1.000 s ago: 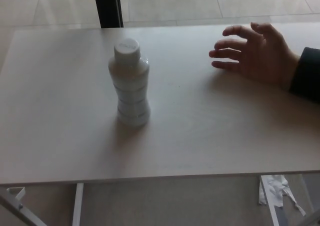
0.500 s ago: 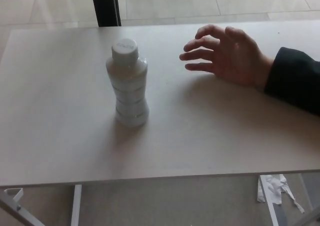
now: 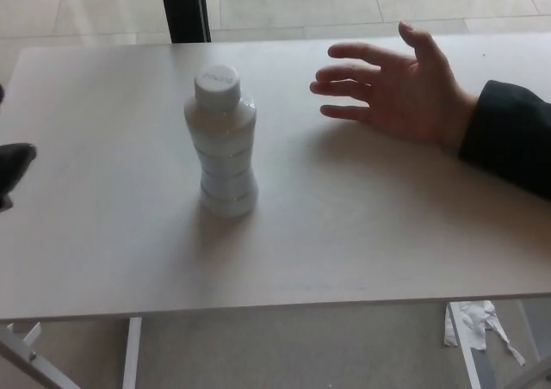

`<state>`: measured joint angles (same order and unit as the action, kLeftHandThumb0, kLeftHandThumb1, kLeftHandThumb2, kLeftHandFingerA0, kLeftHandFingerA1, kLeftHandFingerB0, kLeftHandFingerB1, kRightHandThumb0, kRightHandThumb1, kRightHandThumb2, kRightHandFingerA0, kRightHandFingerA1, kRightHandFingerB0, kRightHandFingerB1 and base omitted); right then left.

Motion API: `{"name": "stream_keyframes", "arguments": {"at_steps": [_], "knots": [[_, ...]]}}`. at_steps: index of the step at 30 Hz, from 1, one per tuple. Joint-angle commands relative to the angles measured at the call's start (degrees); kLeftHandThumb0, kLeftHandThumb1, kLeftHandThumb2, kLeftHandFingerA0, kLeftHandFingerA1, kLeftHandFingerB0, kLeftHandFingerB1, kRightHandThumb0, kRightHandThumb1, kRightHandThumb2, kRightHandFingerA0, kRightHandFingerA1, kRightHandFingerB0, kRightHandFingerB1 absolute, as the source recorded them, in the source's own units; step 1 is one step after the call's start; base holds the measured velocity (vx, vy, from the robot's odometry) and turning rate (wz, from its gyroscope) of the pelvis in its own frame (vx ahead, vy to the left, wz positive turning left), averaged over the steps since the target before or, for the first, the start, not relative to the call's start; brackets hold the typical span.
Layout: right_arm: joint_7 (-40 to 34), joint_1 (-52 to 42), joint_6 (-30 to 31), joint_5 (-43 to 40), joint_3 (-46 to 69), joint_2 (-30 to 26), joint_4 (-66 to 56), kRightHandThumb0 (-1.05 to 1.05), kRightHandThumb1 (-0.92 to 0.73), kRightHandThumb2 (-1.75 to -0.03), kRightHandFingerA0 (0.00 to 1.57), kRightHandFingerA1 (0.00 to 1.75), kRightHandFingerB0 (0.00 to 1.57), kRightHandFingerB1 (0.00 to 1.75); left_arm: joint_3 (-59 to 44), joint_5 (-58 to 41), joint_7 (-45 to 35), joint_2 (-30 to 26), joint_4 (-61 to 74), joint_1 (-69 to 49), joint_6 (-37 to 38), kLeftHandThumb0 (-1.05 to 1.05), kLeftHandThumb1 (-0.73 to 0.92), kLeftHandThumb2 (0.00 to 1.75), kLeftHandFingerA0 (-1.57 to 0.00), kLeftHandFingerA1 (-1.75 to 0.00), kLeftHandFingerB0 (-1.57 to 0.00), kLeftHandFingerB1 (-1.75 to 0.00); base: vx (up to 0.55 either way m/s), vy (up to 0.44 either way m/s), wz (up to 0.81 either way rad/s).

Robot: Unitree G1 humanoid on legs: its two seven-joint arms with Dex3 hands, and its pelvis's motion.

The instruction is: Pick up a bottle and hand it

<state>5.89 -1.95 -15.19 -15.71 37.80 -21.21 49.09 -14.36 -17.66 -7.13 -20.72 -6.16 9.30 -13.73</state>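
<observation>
Left hand (image 3: 12,167): only a dark tip showed at frame edge; finger spread not discernible, held nothing.
Bottle (image 3: 222,142): upright on worktop (image 3: 362,234), well right of it, free for grasping.
Person's hand (image 3: 398,92): open palm beyond the bottle, likely awaiting handover.
Right hand: out of view.

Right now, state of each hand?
Left hand: only a sliver at the picture's edge, cannot be told.
Right hand: not in view.
</observation>
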Motion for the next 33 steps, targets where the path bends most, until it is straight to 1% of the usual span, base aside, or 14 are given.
{"name": "stream_keyframes", "arguments": {"at_steps": [1,2,4,5,11,17,18,19,21,22,24,25,27,33], "knots": [[0.14,0.05,-1.25,-0.58,-0.5,-1.63,0.51,-1.05,-0.52,-0.79,1.57,1.69,0.37,1.39,4.55,3.66,0.66,2.17,2.64,1.29,-1.6,-0.73,0.4,0.81,-0.36,-0.57,-0.29,-0.48,0.0,0.0,0.0],[-0.01,-0.37,-0.73,-0.51,-0.81,-1.57,-0.74,-1.05,-0.43,-1.13,1.57,1.64,0.47,1.19,5.74,4.05,0.87,2.96,3.36,1.41,-1.79,-0.74,0.51,0.56,-0.41,-0.51,-0.35,-0.38,0.0,0.0,0.0],[0.26,-0.29,-0.86,-0.58,-1.11,-1.63,-0.87,-1.05,-0.38,-1.1,1.57,1.61,0.46,1.18,8.21,4.79,0.8,4.17,4.35,2.06,-2.53,-0.76,0.4,0.83,-0.34,-0.57,-0.3,-0.48,0.0,0.0,0.0],[-0.05,-0.18,-0.46,-0.61,-1.2,-1.7,-0.88,-1.05,-0.36,-1.09,1.57,1.6,0.47,1.19,8.93,4.88,0.7,4.67,4.34,2.3,-2.56,-0.76,0.53,0.57,-0.36,-0.52,-0.33,-0.38,0.0,0.0,0.0],[-0.05,0.01,-1.14,-0.78,-1.65,-1.5,-0.3,-1.05,-0.45,-1.14,1.57,1.65,0.47,1.21,11.66,6.02,0.09,5.87,3.55,3.09,-3.66,-0.76,0.4,0.84,-0.3,-0.57,-0.26,-0.48,0.0,0.0,0.0],[0.27,0.81,-0.95,-1.3,-1.65,-1.69,0.12,-1.05,-0.43,-1.13,1.57,1.65,0.52,1.22,15.27,8.03,-1.39,4.53,2.18,4.3,-7.14,-0.81,0.54,0.57,-0.18,-0.52,-0.18,-0.33,0.0,0.0,0.0],[0.15,0.81,-1.03,-1.17,-1.75,-1.67,0.09,-1.05,-0.53,-0.79,1.57,1.67,0.41,1.41,15.77,8.09,-1.91,4.45,1.86,4.49,-7.49,-0.4,0.13,0.85,-0.04,-0.54,0.0,-0.51,0.0,0.0,0.0],[0.13,0.88,-1.13,-1.1,-1.81,-1.65,0.17,-1.05,-0.43,-1.12,1.57,1.65,0.52,1.21,16.59,8.07,-2.79,4.41,1.4,4.88,-8.27,-0.87,0.52,0.56,-0.06,-0.47,-0.08,-0.3,0.0,0.0,0.0],[0.36,0.97,-1.1,-1.35,-1.7,-1.66,0.36,-1.05,-0.43,-1.12,1.57,1.65,0.52,1.21,16.95,7.99,-3.05,4.44,1.41,5.15,-8.95,-0.87,0.52,0.56,-0.06,-0.47,-0.08,-0.3,0.0,0.0,0.0],[0.0,0.37,-0.25,-1.36,-1.82,-1.28,-1.38,-1.05,-0.53,-0.79,1.57,1.67,0.41,1.41,18.13,8.49,-3.65,4.87,0.45,5.81,-8.45,-0.86,0.51,0.56,-0.01,-0.46,-0.06,-0.31,0.0,0.0,0.0],[-0.14,0.29,-0.64,-0.98,-2.43,-0.59,-1.5,-1.05,-0.48,-1.18,1.57,1.73,0.48,1.21,19.74,9.34,-5.21,3.85,0.51,5.74,-8.3,-0.73,0.41,0.89,-0.01,-0.37,-0.08,-0.21,0.0,0.0,0.0],[-0.35,0.47,-0.63,-1.16,-2.39,-0.48,-1.44,-1.05,-0.54,-0.79,1.57,1.67,0.39,1.4,21.14,10.46,-5.58,3.29,0.8,5.87,-8.73,-0.73,0.4,0.89,-0.01,-0.36,-0.08,-0.2,0.0,0.0,0.0],[-0.5,0.31,-0.75,-1.04,-2.68,-0.37,-1.84,-1.05,-0.5,-1.19,1.57,1.74,0.49,1.21,22.39,10.52,-7.29,2.93,0.41,5.71,-8.19,-0.72,0.38,0.88,0.0,-0.32,-0.07,-0.13,0.0,0.0,0.0],[-0.78,0.61,-0.16,-1.28,-2.92,-0.12,-2.03,-1.05,-0.53,-0.79,1.57,1.69,0.41,1.39,24.48,10.9,-9.91,2.47,-2.18,8.03,-11.08,-0.83,0.4,0.68,0.0,-0.11,0.0,-0.19,0.0,0.0,0.0]]}}
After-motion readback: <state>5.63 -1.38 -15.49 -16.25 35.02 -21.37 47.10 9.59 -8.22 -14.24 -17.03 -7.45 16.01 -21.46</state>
